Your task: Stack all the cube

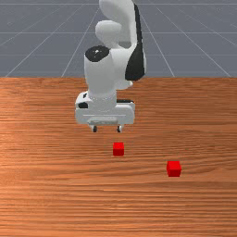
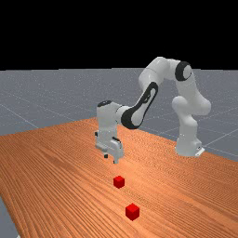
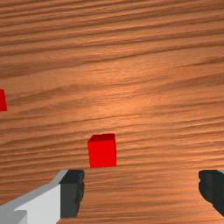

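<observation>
On the table, 2 cubes stand apart.

rounded white arm, black joint bands, dark-tipped white claw

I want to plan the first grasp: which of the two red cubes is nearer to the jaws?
The red cube nearer the front view's left; the other cube lies farther away.

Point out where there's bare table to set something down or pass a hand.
In the front view, bare wood borders the left cube on its left and the right cube on its right; more lies below both. A narrower bare gap separates them. It's crowded at the left cube, with the open gripper hanging close by.
</observation>
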Robot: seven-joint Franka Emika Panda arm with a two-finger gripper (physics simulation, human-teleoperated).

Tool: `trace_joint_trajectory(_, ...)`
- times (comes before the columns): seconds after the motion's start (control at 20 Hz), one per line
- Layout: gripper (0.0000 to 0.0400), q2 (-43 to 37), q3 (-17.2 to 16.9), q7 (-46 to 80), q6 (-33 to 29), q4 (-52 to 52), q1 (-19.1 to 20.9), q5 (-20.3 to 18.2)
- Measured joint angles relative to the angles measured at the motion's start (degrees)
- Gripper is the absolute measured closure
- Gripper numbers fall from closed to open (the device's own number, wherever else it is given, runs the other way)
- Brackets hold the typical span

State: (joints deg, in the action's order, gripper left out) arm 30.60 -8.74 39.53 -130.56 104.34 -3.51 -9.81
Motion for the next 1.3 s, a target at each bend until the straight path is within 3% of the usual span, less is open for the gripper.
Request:
trace_joint_trajectory(0.2, 0.0002, 7.0, 0.9, 0.4, -5.6, -1.4, -1.0, -0.2)
trace_joint_trajectory(0.6, 0.0000, 8.9, 1.3, 0.6, -8.4, -0.2, -2.0, -0.1)
trace_joint_trajectory(0.65, 0.0153, 8.9, 1.4, 0.5, -9.4, 0.3, -2.1, 0.0)
trace_joint_trajectory(0.7, 0.0229, 8.7, 1.4, 0.5, -10.7, 0.8, -2.4, 0.1)
trace_joint_trajectory(0.85, 0.0287, 8.3, 1.4, 0.3, -12.5, 1.7, -2.4, 0.1)
trace_joint_trajectory(0.9, 0.0329, 7.6, 1.4, 0.4, -12.1, 2.1, -2.4, 0.0)
trace_joint_trajectory(1.05, 0.0384, 0.1, 1.3, 0.9, -9.3, 5.1, -3.0, 0.0)
trace_joint_trajectory(1.1, 0.0234, -1.7, 1.2, 1.1, -9.1, 5.6, -3.2, 0.0)
trace_joint_trajectory(1.15, 0.0142, -2.6, 1.2, 1.0, -8.8, 6.0, -3.2, 0.0)
trace_joint_trajectory(1.2, 0.0086, -2.8, 1.2, 1.1, -8.7, 6.1, -3.2, 0.0)
trace_joint_trajectory(1.3, 0.0032, 0.1, 1.2, 1.1, -9.5, 5.6, -3.0, -0.1)
